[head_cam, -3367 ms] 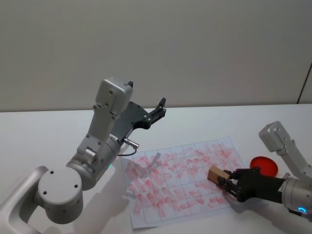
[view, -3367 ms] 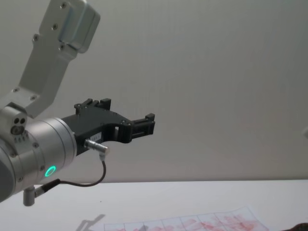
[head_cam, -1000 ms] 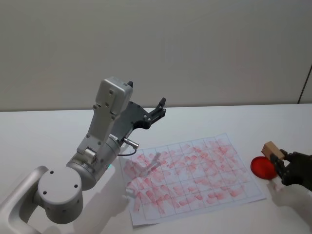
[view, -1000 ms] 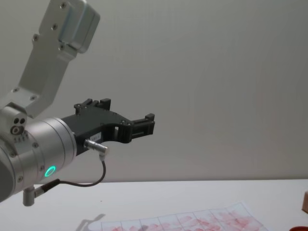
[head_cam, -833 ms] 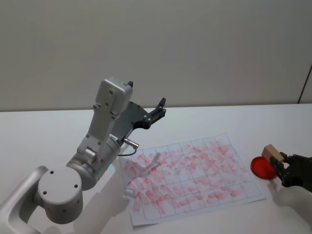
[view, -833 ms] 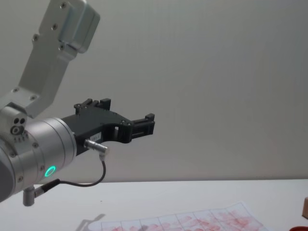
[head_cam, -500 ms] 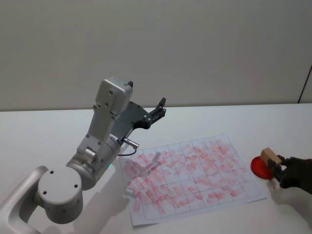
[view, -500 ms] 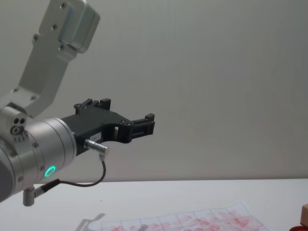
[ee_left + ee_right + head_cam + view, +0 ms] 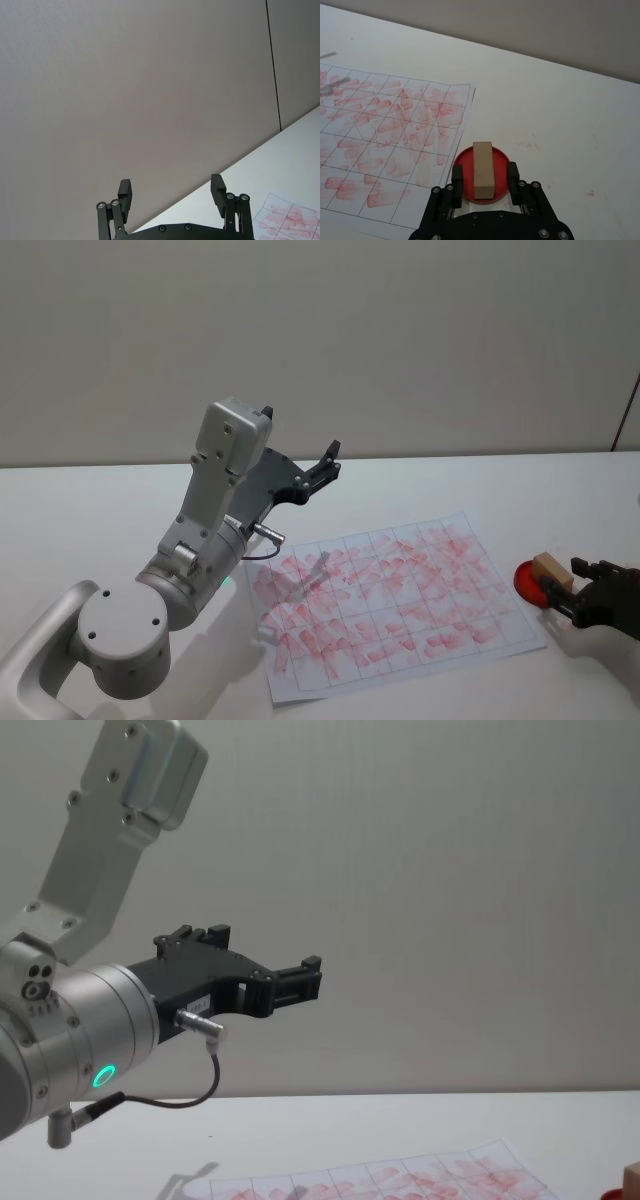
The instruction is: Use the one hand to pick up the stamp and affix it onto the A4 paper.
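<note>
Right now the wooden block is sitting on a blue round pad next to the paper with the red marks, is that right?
Not quite. The pad is red, not blue. The right wrist view shows the stamp resting on the red round pad, between the fingers of the right gripper, next to the A4 paper with the red marks.
</note>
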